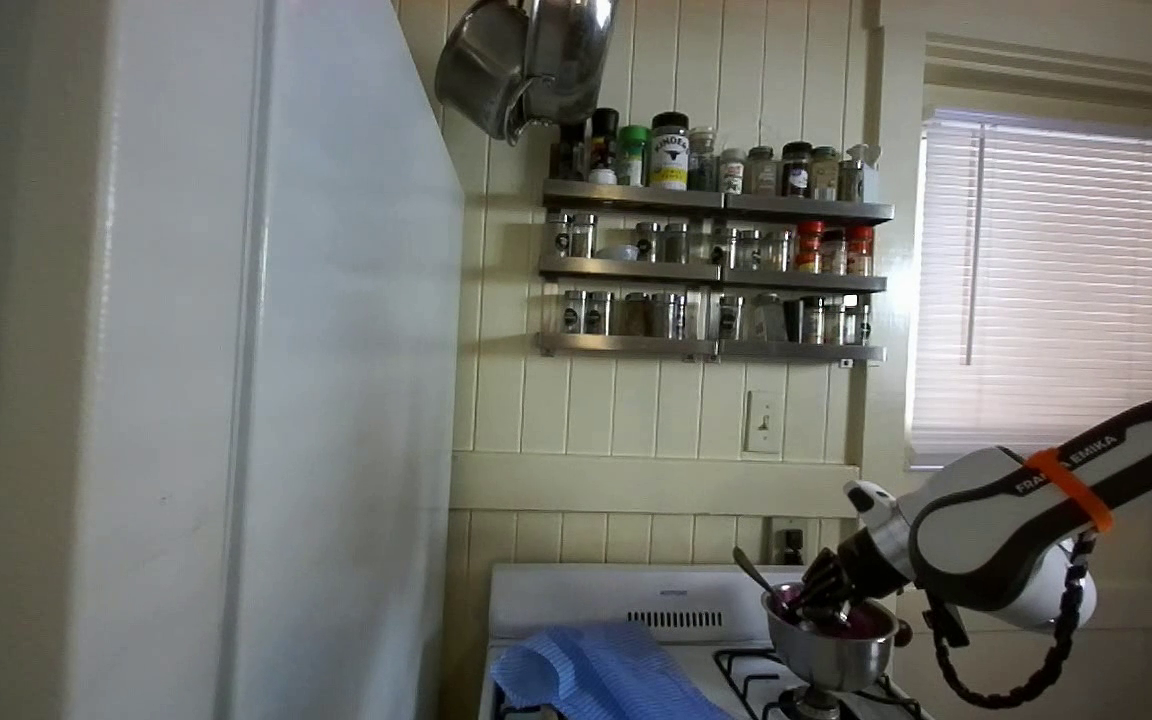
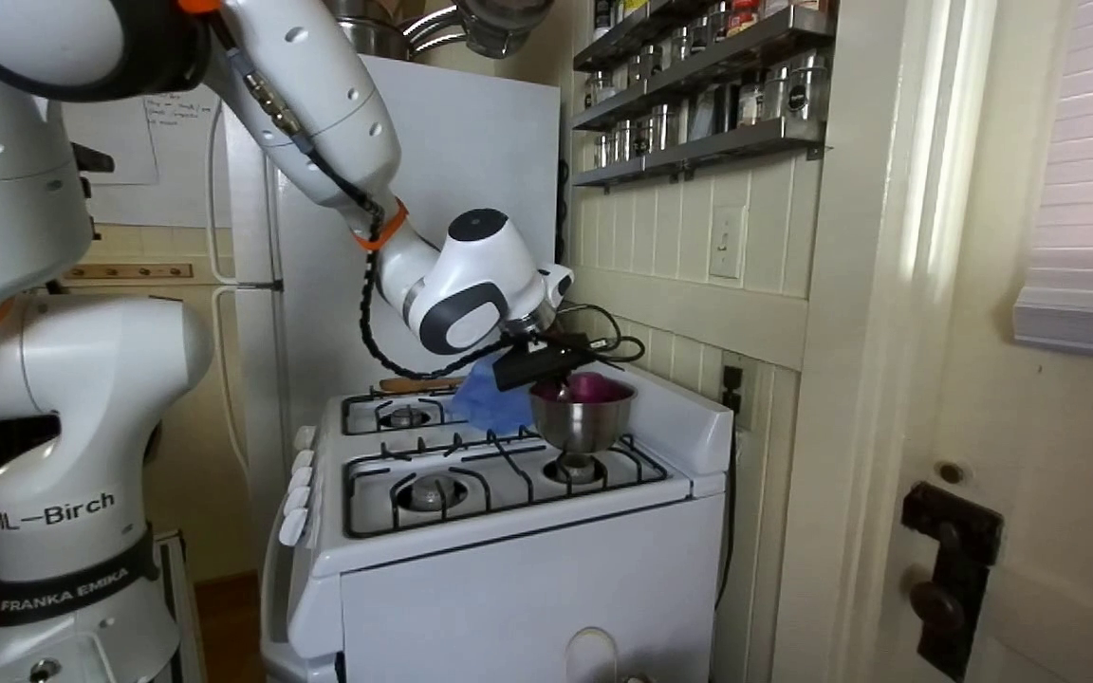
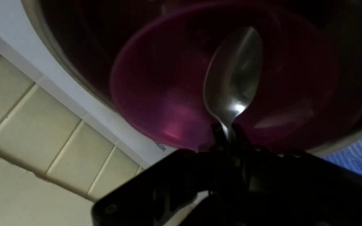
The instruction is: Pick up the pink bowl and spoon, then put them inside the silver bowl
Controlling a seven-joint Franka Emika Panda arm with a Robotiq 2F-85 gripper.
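Across the upper half of the wrist view, the pink bowl (image 3: pixel 171 84) sits inside the silver bowl (image 3: pixel 47 44); below centre, the gripper (image 3: pixel 228 135) pinches the spoon (image 3: pixel 234 72) by its neck, jaws narrow. Placing it looks like the step in hand; the next move probably calls for parting the jaws and lifting clear.
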